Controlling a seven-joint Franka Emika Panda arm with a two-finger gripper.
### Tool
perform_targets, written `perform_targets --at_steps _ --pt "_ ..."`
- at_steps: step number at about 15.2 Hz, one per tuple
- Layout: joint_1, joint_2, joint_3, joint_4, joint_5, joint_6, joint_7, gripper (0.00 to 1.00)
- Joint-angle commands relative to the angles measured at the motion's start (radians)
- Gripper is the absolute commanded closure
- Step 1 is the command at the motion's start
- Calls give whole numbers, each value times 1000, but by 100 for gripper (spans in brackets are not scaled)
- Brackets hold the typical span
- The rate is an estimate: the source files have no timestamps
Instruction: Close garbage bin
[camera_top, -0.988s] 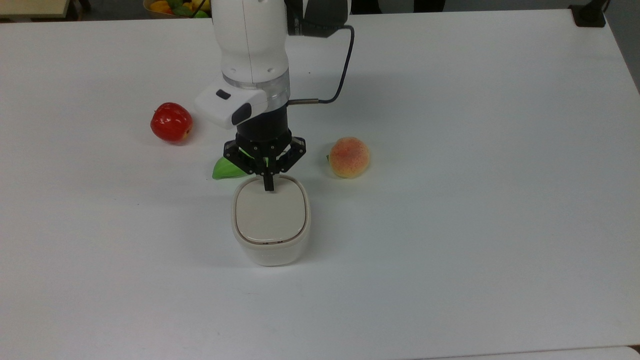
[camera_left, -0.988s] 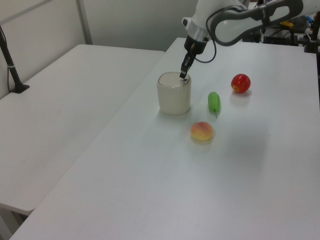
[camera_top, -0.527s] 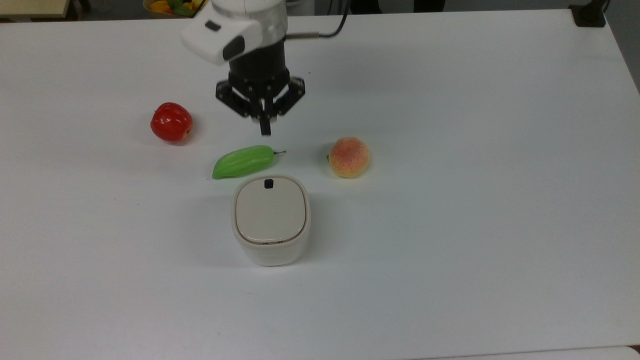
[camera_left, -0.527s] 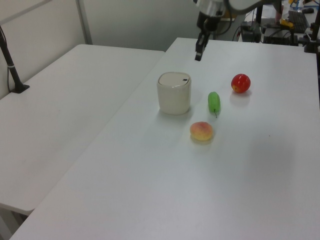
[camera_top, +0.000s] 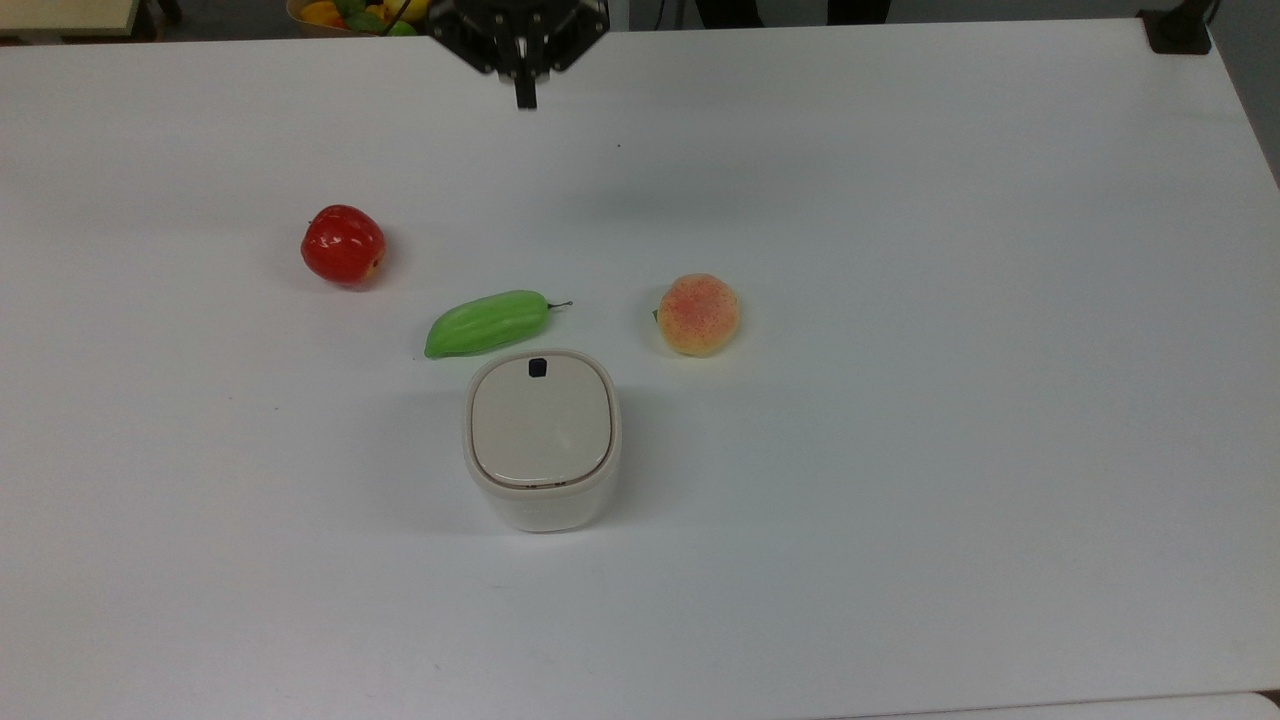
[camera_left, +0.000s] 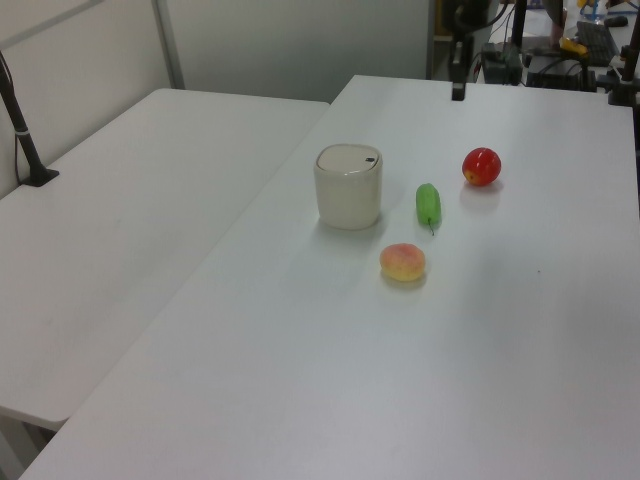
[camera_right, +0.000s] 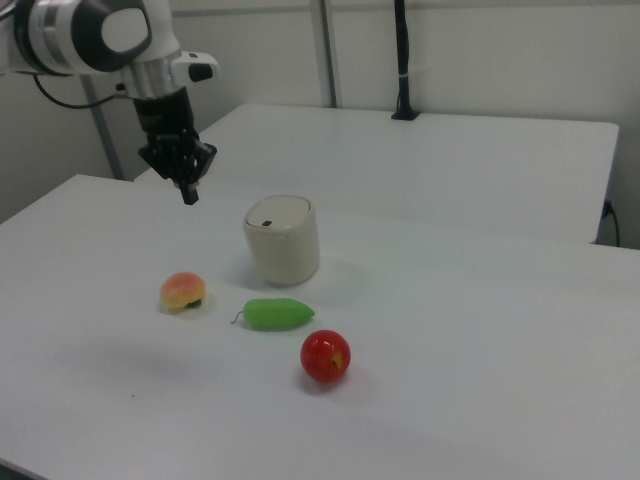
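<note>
Top view, bin: the garbage bin is seen standing on the white table, slightly left of centre and toward the near edge; its beige lid lies flat within the rim, with the black button at the far side.
Left view, bin: the tub is shown upright and the lid is seen level with its top edge, no gap being visible.
Right view, gripper: the gripper is held well above the table and to the right view's left of the bin, well apart from it; its fingers are drawn together into one narrow tip and nothing is held between them.
Top view, gripper: the gripper is found at the far edge of the table, at the top of the frame, with the fingers pressed against each other.
Fruit: a green vegetable lies just beside the far left corner of the bin; a peach sits to the far right of it; a red apple rests further left and far.
Step in hand: the closing is judged to be finished, since the lid sits seated; the arm is positioned clear of the work.
Next move: no further contact with the bin is judged necessary; only parking of the arm away from the fruit is called for.
</note>
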Motion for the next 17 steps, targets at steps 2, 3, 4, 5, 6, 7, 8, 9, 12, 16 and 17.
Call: perform_targets --at_steps 2,3,4,5,6,7,8,9,12,16,17 --pt "15 -76 -4 -73 -33 -60 91 99" --pt "21 -75 -4 -75 -39 -71 102 86" --pt "28 -76 -4 -81 -44 -75 111 61" --pt "27 -76 -5 -81 -44 -74 111 28" --pt "28 -76 -5 -83 -48 -72 111 20" --pt "28 -76 -4 -83 -60 -71 111 15" --pt "28 -76 -5 -83 -68 -69 111 0" --pt "27 -76 -5 -83 -71 -69 111 0" --pt "21 -76 -5 -80 -73 -66 108 0" --pt "19 -76 -5 -75 -73 -65 110 0" --pt "19 -76 -5 -75 -73 -65 110 0"
